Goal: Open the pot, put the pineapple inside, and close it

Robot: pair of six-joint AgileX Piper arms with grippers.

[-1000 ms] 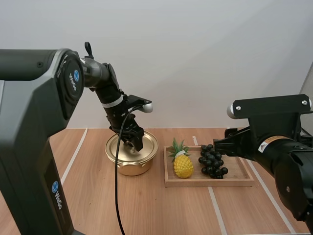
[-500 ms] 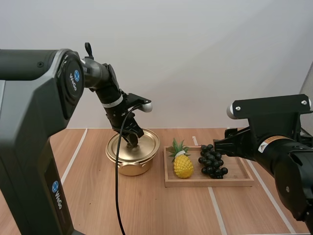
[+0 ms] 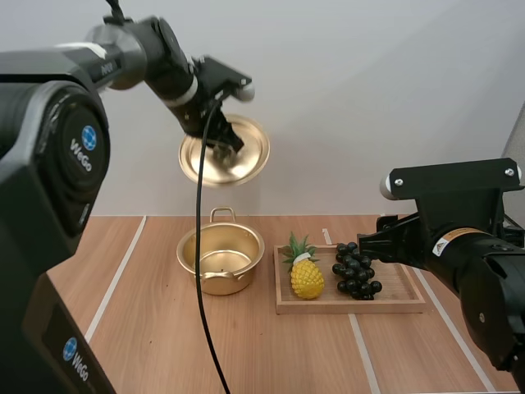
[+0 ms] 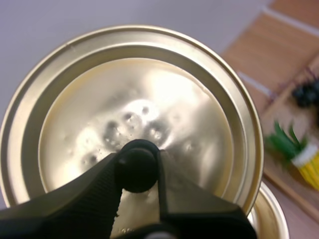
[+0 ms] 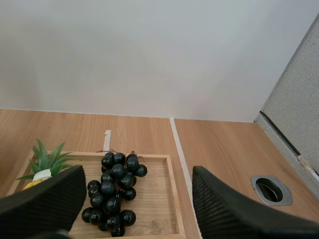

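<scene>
Where the lid is: the round gold lid [image 3: 248, 158] hangs in the air, high above the pot and well apart from it. It is tilted so that its top faces the camera behind the arms.
Left gripper: the left gripper [image 3: 220, 146] is clamped on the lid's black knob [image 4: 136, 165], one finger on each side, and carries the lid.
Pot: a gold pot [image 3: 220, 281] with small handles stands upright and uncovered on the wooden table [image 3: 148, 328], below the lid, its shiny inside showing.
Pineapple: a small yellow pineapple [image 3: 307, 277] with green leaves lies at the left end of the tray, leaves pointing away from the arms.
Tray: a shallow wooden tray [image 3: 353, 305] sits on the table just to the right of the pot.
Grapes: a bunch of dark grapes [image 3: 355, 271] lies in the tray, just beside the pineapple on its right.
Right gripper: the right gripper [image 5: 138, 174] hovers over the tray with its fingers spread wide and nothing between them; the grapes lie below the gap.
</scene>
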